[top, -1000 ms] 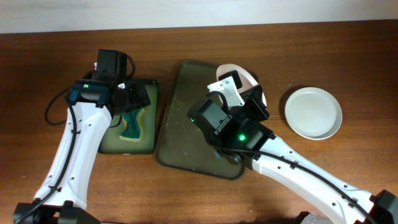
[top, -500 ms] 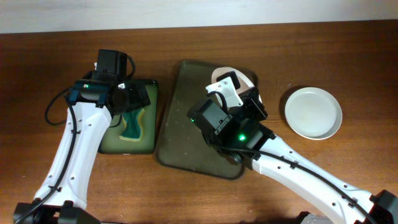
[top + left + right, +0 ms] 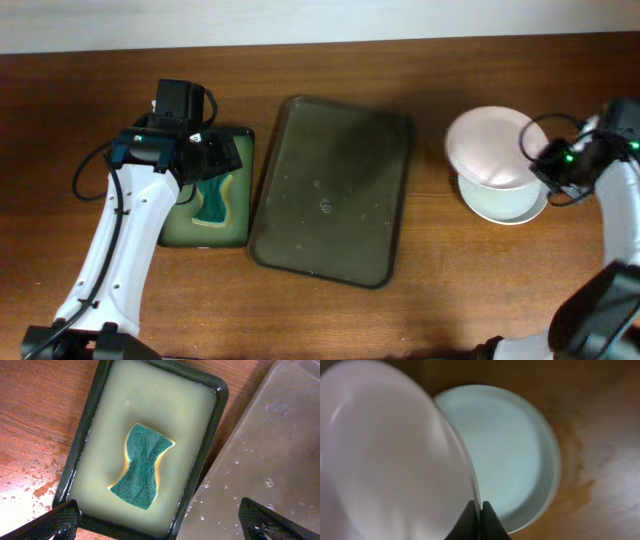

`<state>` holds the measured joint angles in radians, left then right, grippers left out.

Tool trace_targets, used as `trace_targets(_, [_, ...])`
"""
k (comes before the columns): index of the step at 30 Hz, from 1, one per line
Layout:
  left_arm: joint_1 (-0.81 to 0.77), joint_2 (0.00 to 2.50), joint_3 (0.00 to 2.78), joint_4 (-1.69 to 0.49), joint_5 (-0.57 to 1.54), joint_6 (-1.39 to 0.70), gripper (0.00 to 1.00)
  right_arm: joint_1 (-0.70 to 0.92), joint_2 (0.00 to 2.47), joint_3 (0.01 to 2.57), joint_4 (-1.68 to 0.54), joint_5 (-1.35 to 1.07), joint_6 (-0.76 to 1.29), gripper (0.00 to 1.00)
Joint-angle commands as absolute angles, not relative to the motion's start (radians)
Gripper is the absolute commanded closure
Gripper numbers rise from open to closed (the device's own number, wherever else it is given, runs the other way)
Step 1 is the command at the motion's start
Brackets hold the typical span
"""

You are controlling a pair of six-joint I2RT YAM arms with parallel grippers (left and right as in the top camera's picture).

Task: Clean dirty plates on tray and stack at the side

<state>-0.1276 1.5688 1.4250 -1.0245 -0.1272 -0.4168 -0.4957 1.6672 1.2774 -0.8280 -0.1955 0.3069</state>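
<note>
Right claw (image 3: 480, 519) is pinched shut on the rim of a pale pink plate (image 3: 490, 148), its two dark tips meeting on the plate's near edge in the right wrist view. That held plate is tilted and hangs to the right of the tray (image 3: 330, 190), off its rim and apart from it. It overlaps a second plate (image 3: 505, 207), which lies flat on the desk (image 3: 450, 290), also right of the tray. The held plate looks pale pink, the other plain white. Whether the held plate touches the one below cannot be told.

Left claw (image 3: 159, 522) is spread wide, its fingertips (image 3: 60, 519) showing at the two lower corners of the left wrist view. It hovers over a small green tray (image 3: 216, 420) with a black rim, which sits just left of the tray, the two rims close together. A teal sponge (image 3: 142, 467) with a yellow edge lies near the middle of that small tray in pale liquid. Water drops speckle the tray's dark olive floor and the desk left of the small tray.
</note>
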Motion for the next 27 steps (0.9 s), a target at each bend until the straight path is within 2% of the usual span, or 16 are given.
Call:
trace_targets(1, [-0.128,1.563,1.439,-1.024,-0.124,-0.433,0.01,-0.603,1.832,1.283,-0.841,-0.24,0.308,0.96])
trace_targets(4, [-0.128,1.563,1.439,-1.024,-0.124,-0.433,0.01,-0.618,1.91,1.283,-0.849,-0.286,0.293,0.96])
trace_targets(5, [-0.128,1.563,1.439,-1.024,-0.124,-0.433,0.01,-0.612,1.908,1.283,-0.851,-0.325,0.262,0.93])
trace_targets(6, [-0.128,1.563,1.439,-1.024,-0.124,-0.433,0.01,-0.602,1.901,1.284,-0.885,-0.345,0.263,0.54])
trace_targets(8, [-0.128,1.563,1.439,-1.024,-0.124,-0.433,0.01,-0.581,1.845,1.284,-0.913,-0.348,0.258,0.53])
trace_targets(11, [-0.128,1.563,1.439,-1.024,-0.124,-0.433,0.01,-0.422,1.569,1.284,-0.948,-0.348,0.213,0.49])
trace_targets(14, [-0.128,1.563,1.439,-1.024,-0.124,-0.433,0.0,-0.047,1.286,1.284,-0.943,-0.347,0.133,0.46])
trace_targets(16, [-0.128,1.563,1.439,-1.024,-0.124,-0.433,0.01,0.14,1.249,1.284,-0.942,-0.325,0.13,0.44])
trace_targets(17, [-0.128,1.563,1.439,-1.024,-0.124,-0.433,0.01,0.229,1.252,1.284,-0.943,-0.325,0.13,0.02])
trace_targets(19, [-0.128,1.563,1.439,-1.024,-0.124,-0.433,0.01,0.397,1.293,1.284,-0.947,-0.308,0.107,0.02])
trace_targets(21, [-0.128,1.563,1.439,-1.024,-0.124,-0.433,0.01,0.446,1.326,1.283,-0.978,-0.235,0.067,0.02])
trace_targets(27, [-0.128,1.563,1.439,-1.024,-0.124,-0.433,0.0,0.424,1.303,1.285,-0.999,-0.189,0.055,0.02])
